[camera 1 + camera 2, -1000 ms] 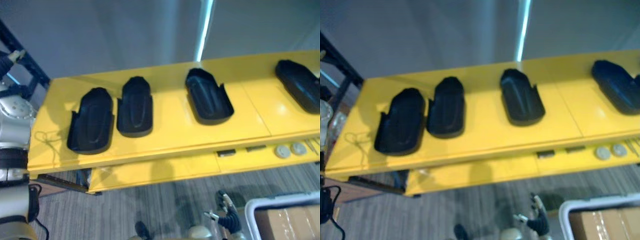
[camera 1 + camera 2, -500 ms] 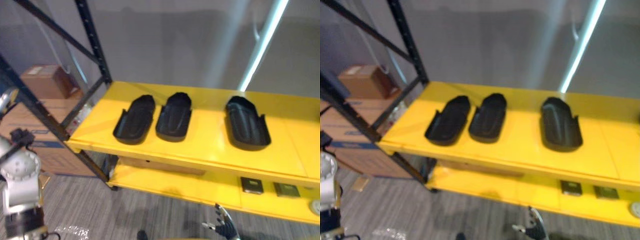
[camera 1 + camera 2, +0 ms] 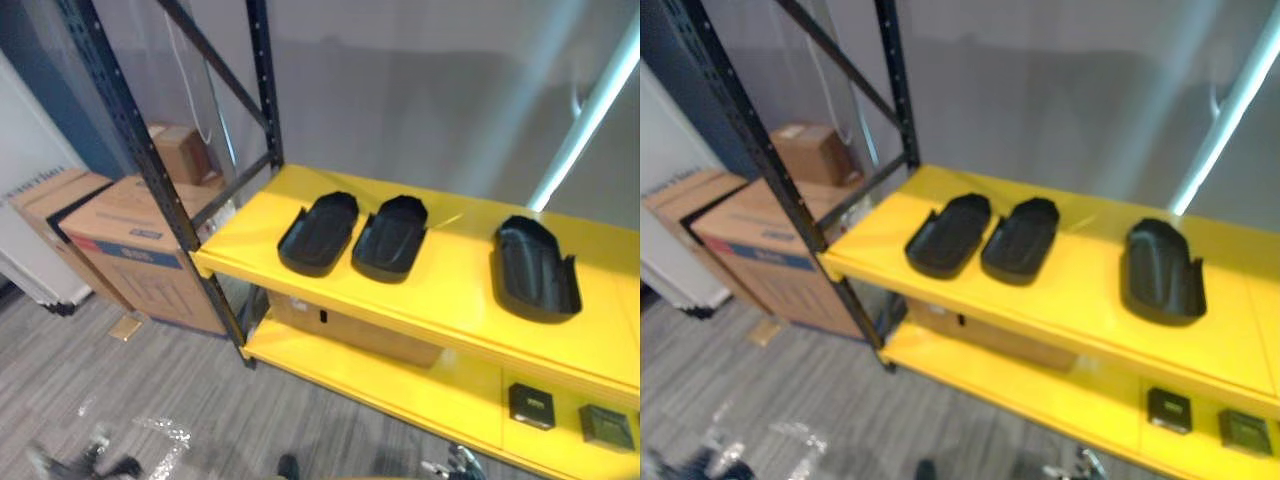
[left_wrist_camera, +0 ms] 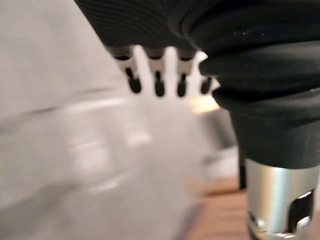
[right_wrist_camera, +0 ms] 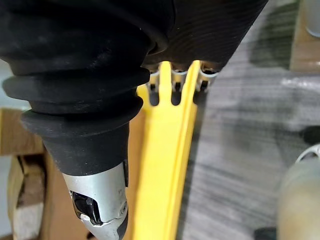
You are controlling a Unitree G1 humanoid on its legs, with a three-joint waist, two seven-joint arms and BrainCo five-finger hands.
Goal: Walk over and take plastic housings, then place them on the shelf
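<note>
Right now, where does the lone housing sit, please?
The lone housing lies on the upper yellow shelf, right of the middle housing, apart from it.

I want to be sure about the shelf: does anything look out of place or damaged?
The left housing and middle housing lie side by side, the right housing apart, all flat on the yellow shelf. Only a shiny scrap on the floor looks stray.
</note>
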